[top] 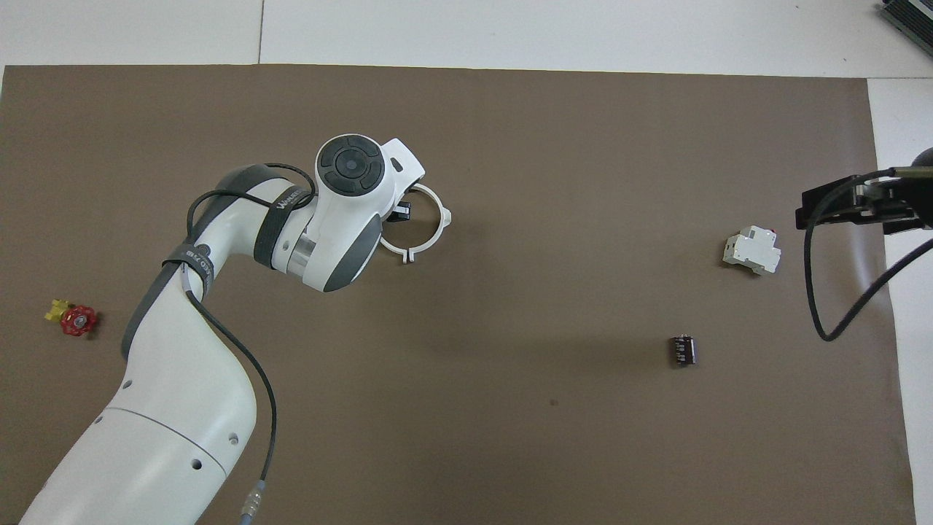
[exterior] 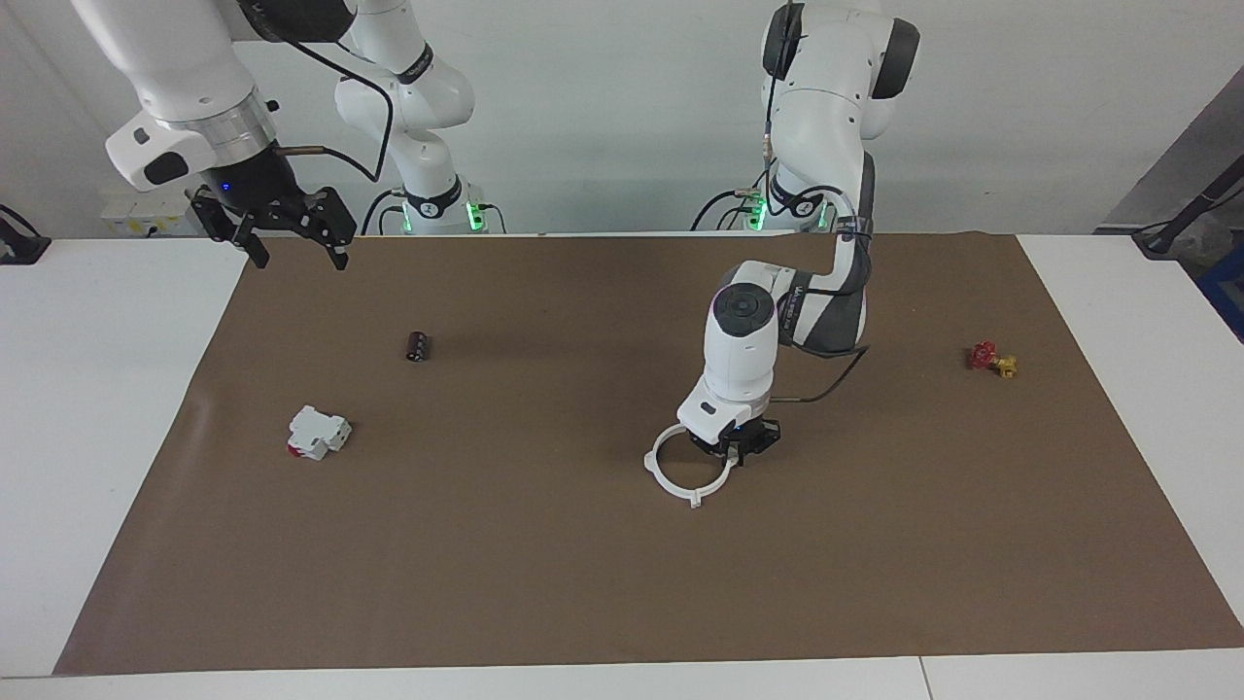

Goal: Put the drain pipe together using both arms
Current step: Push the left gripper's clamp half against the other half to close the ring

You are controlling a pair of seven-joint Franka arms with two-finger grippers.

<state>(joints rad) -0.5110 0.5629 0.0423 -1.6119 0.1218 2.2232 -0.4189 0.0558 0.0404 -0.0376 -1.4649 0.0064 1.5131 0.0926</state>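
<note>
The drain pipe [exterior: 653, 467] lies flat on the brown mat as one white ring with small outer tabs, near the mat's middle. It also shows in the overhead view [top: 408, 253]. My left gripper [exterior: 735, 453] is down at the mat, shut on the ring's rim on the side toward the left arm's end. In the overhead view the left wrist covers that part of the ring, and the left gripper [top: 401, 211] barely shows. My right gripper [exterior: 299, 261] is open and empty, raised high over the mat's corner at the right arm's end, where it waits. It also shows in the overhead view [top: 824, 204].
A white blocky part with a red end [exterior: 318, 432] [top: 751, 251] and a small dark cylinder [exterior: 418, 345] [top: 682, 351] lie toward the right arm's end. A small red and yellow valve [exterior: 989, 358] [top: 73, 319] lies toward the left arm's end. The brown mat [exterior: 583, 583] covers the table.
</note>
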